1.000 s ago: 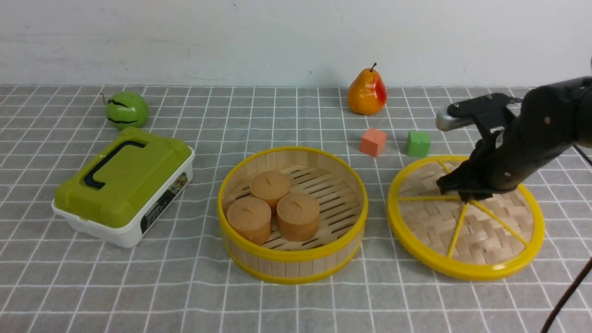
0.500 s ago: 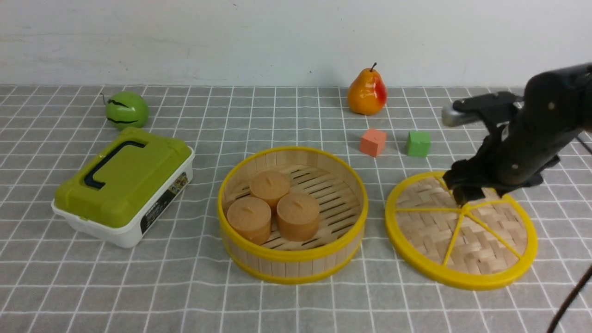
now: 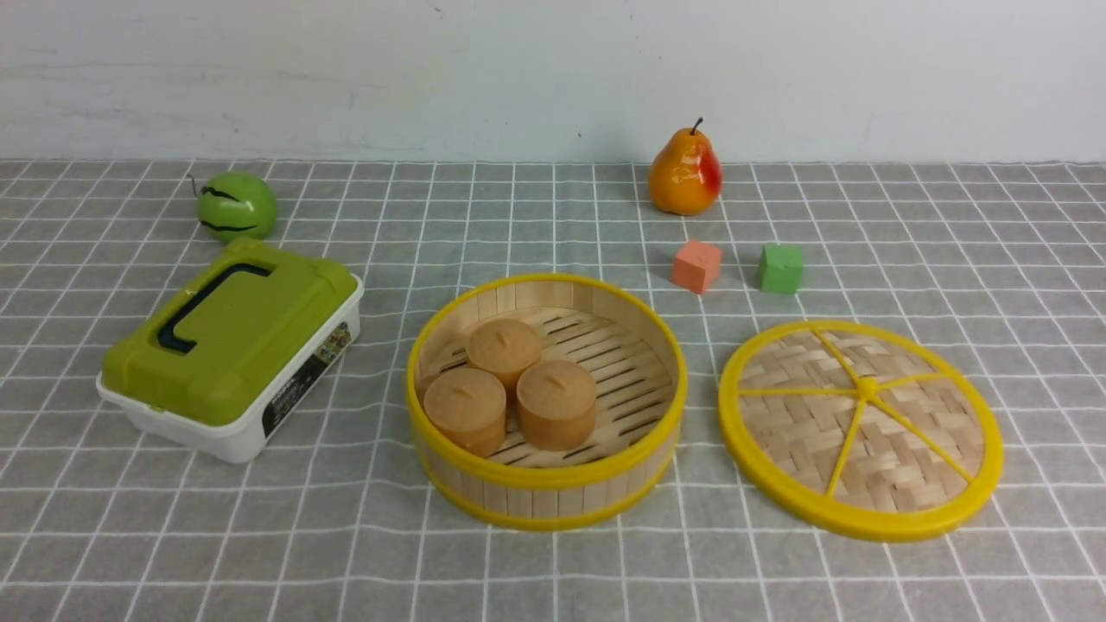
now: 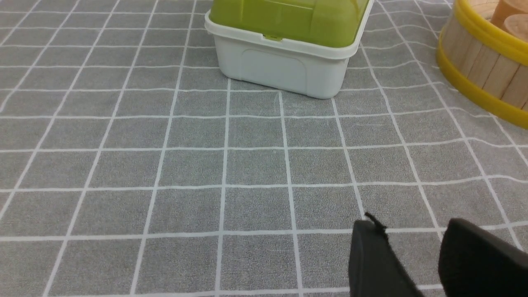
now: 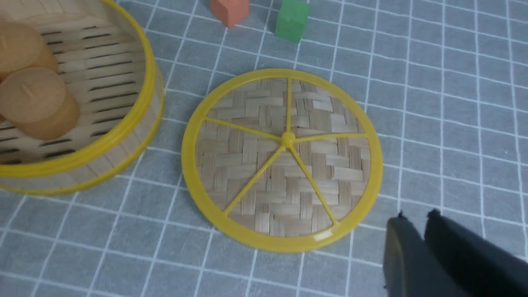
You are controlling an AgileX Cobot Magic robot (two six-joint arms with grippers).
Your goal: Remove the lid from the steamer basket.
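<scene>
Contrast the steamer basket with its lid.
The steamer basket is a walled tub, while the lid is a flat disc. The basket has a slatted floor; the lid is woven with yellow spokes. The basket holds three brown buns; the lid carries nothing. Both are round, pale and yellow-rimmed.

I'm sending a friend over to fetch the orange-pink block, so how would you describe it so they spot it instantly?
Start at the steamer basket in the middle of the grid-marked table. Beyond its far right edge, short of the pear, sits a small orange-pink block. The similar block to its right is green.
</scene>
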